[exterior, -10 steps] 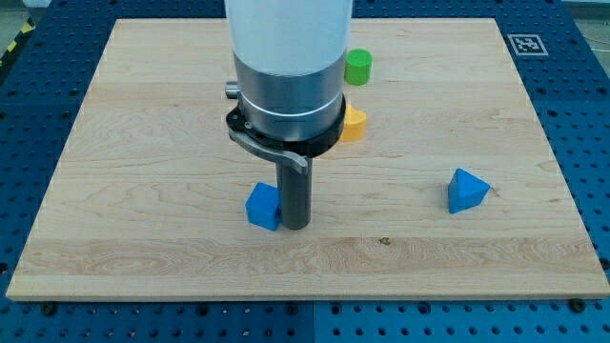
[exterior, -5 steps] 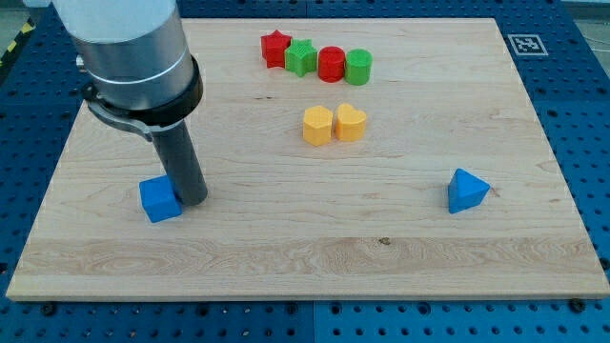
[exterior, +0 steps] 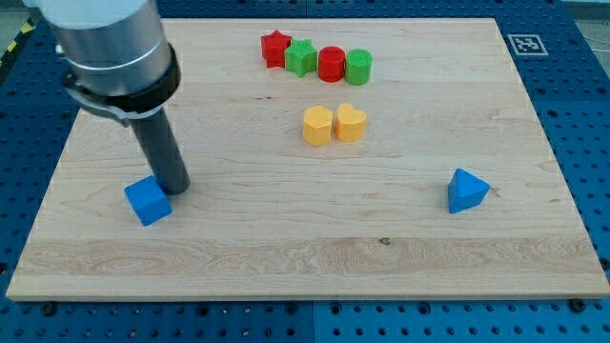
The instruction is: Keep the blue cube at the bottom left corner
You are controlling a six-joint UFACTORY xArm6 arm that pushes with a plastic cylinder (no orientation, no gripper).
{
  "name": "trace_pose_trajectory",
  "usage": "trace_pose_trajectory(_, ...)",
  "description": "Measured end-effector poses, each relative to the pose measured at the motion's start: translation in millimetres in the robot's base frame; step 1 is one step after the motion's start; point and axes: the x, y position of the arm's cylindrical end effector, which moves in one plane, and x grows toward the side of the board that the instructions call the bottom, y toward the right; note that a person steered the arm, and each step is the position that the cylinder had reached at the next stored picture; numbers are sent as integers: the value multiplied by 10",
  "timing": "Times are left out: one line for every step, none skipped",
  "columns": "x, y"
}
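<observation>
The blue cube (exterior: 148,201) lies on the wooden board (exterior: 305,257) at the view's left, a little above the bottom left corner region. My tip (exterior: 174,190) stands just right of and slightly above the cube, touching or nearly touching its upper right edge. The rod rises from there to the arm's grey cylinder at the view's top left.
A blue triangular block (exterior: 466,191) lies at the right. A red star (exterior: 275,48), green block (exterior: 302,57), red cylinder (exterior: 331,64) and green cylinder (exterior: 358,67) form a row at the top. An orange block (exterior: 317,125) and orange heart (exterior: 351,123) sit mid-board.
My tip has swept left along the board, pushing the blue cube from the middle bottom toward the left. The other blocks have not moved.
</observation>
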Motion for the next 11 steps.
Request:
trace_pose_trajectory(113,-181)
trace_pose_trajectory(113,-210)
trace_pose_trajectory(113,-210)
trace_pose_trajectory(-4,-335)
trace_pose_trajectory(-18,-482)
trace_pose_trajectory(134,-496)
trace_pose_trajectory(140,-496)
trace_pose_trajectory(262,-496)
trace_pose_trajectory(352,-494)
trace_pose_trajectory(352,-395)
trace_pose_trajectory(381,-36)
